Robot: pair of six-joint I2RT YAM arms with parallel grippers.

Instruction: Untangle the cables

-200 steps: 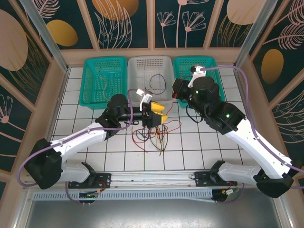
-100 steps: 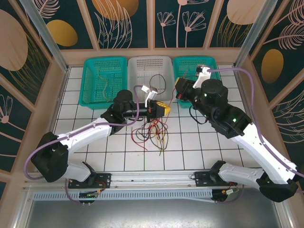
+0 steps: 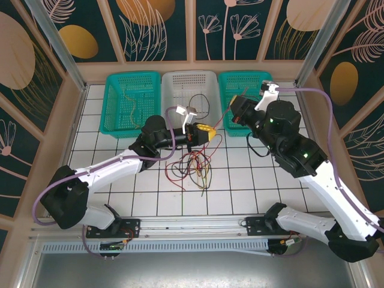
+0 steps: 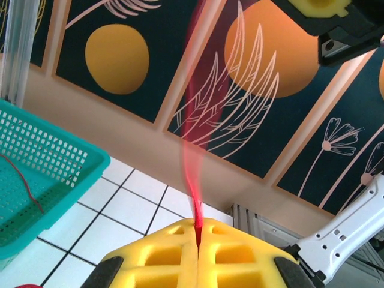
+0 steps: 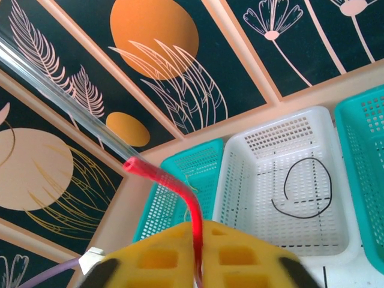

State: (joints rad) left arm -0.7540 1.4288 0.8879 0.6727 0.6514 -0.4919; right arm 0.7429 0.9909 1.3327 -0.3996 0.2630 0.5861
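Since 1 second ago the right arm has swung farther toward the far right, and the left fingers (image 3: 203, 132) have edged after it, drawing a red cable (image 3: 220, 119) into a straight line. On the white tiled bench (image 3: 252, 180), 3 baskets stand in a row at the far edge: 2 teal baskets (image 3: 120, 114) flanking 1 white basket (image 3: 189, 75), which holds a curled black cable (image 5: 306, 186). The tangled cables (image 3: 192, 167), red, tan and black, lie in a loose heap just nearer than the left fingers. The red cable's long axis runs diagonally from the left fingers toward the far right, ending at the right fingers (image 3: 233, 102). Both yellow pairs are pressed together, clamped on that red cable. Its free end curls toward the far right beyond the right fingers.
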